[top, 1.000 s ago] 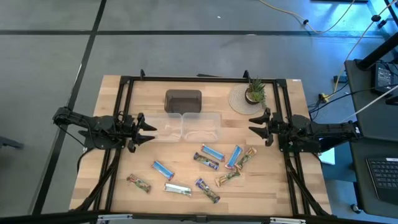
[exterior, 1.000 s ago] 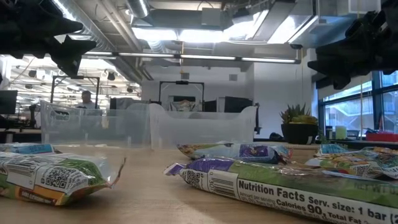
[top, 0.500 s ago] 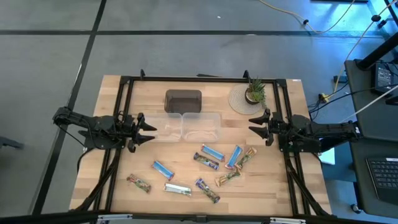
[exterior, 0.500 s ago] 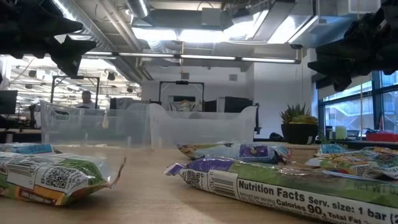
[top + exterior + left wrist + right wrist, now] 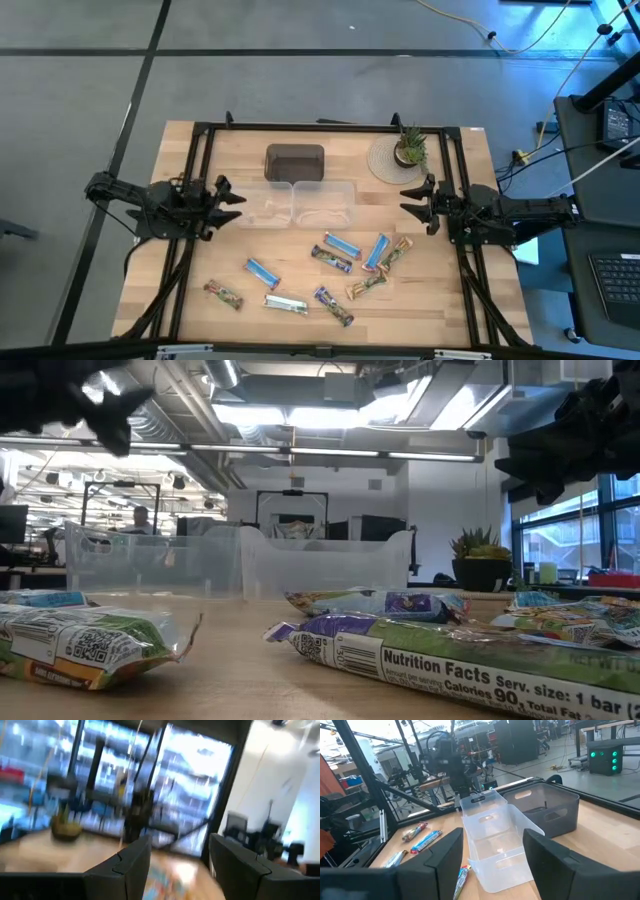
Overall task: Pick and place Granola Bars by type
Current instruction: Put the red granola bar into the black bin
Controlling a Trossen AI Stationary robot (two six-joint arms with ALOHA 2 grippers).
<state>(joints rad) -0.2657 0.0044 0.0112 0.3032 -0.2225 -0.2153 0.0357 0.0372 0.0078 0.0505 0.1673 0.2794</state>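
Several wrapped granola bars lie flat on the wooden table's near half: blue-white ones (image 5: 342, 244), (image 5: 376, 252), (image 5: 262, 270), dark purple ones (image 5: 331, 259), (image 5: 333, 305), green-tan ones (image 5: 367, 285), (image 5: 224, 293) and a silvery one (image 5: 286, 303). My left gripper (image 5: 233, 198) is open and empty at the left side, above the table beside the clear tubs. My right gripper (image 5: 409, 200) is open and empty at the right side, level with the tubs.
Two clear plastic tubs (image 5: 270, 202), (image 5: 324, 203) stand side by side at mid-table, with a dark brown tray (image 5: 295, 163) behind them. A small potted plant (image 5: 410, 148) on a round mat stands at the far right. A black frame (image 5: 200, 160) rims the table.
My left gripper has drawn back a little toward the table's left edge and risen; its wrist view is blurred from the motion. The bars and my right arm have stayed where they were.
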